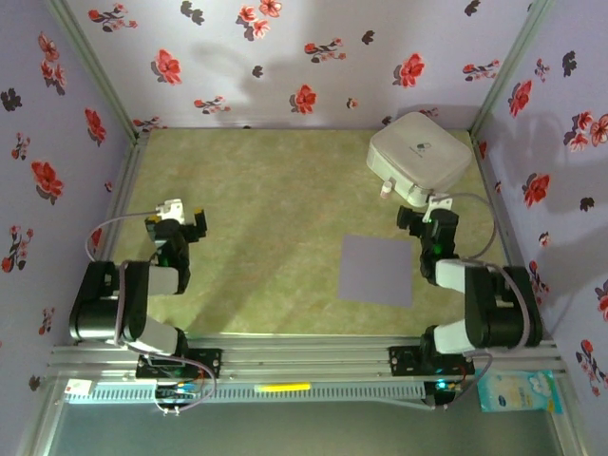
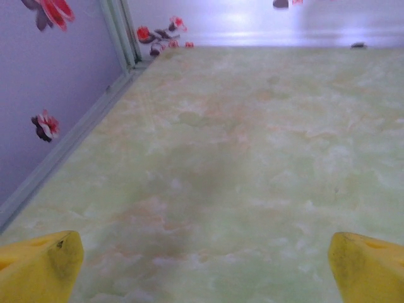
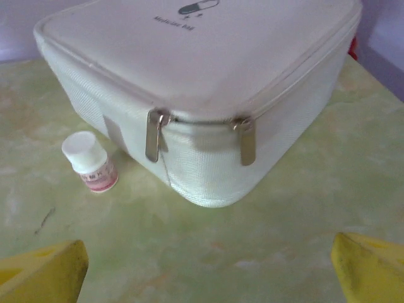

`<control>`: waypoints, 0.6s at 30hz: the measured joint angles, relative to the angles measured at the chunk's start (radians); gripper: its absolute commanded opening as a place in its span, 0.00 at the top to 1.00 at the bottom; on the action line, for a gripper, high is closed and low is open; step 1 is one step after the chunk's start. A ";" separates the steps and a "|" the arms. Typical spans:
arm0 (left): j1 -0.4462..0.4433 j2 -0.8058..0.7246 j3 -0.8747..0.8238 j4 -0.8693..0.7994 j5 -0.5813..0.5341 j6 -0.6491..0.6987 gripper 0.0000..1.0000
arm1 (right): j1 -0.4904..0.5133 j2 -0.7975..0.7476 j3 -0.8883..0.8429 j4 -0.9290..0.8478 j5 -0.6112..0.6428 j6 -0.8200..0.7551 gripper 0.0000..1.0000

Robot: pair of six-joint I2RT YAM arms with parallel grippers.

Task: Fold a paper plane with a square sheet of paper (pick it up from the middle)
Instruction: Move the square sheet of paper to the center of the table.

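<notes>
The square sheet of paper (image 1: 377, 270), pale lavender and plain, lies flat and unfolded on the green mat, right of centre. The paper plane is out of view. My right gripper (image 1: 419, 213) (image 3: 208, 271) is just right of the sheet's far corner and faces the white box, open, with nothing between its yellow fingertips (image 3: 44, 271). Over the left part of the mat my left gripper (image 1: 177, 215) (image 2: 205, 271) stands open above bare mat, far from the sheet, its yellow fingertips (image 2: 41, 265) wide apart.
A white rounded zip box (image 1: 419, 158) (image 3: 208, 95) stands at the back right, close in front of the right gripper. A small white pill bottle (image 3: 90, 161) stands by its near left corner. Flowered lavender walls (image 1: 285, 57) enclose the mat on three sides.
</notes>
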 measured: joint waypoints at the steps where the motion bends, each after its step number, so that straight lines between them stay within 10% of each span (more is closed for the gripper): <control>1: 0.000 -0.054 0.002 -0.041 -0.002 -0.001 0.00 | 0.000 -0.043 0.042 -0.081 0.014 0.018 0.01; 12: 0.000 -0.386 0.261 -0.691 0.009 -0.394 0.00 | -0.020 -0.299 0.351 -0.809 -0.160 0.363 0.01; 18: 0.000 -0.587 0.103 -0.724 0.183 -0.520 0.00 | 0.001 -0.291 0.326 -1.042 -0.330 0.430 0.02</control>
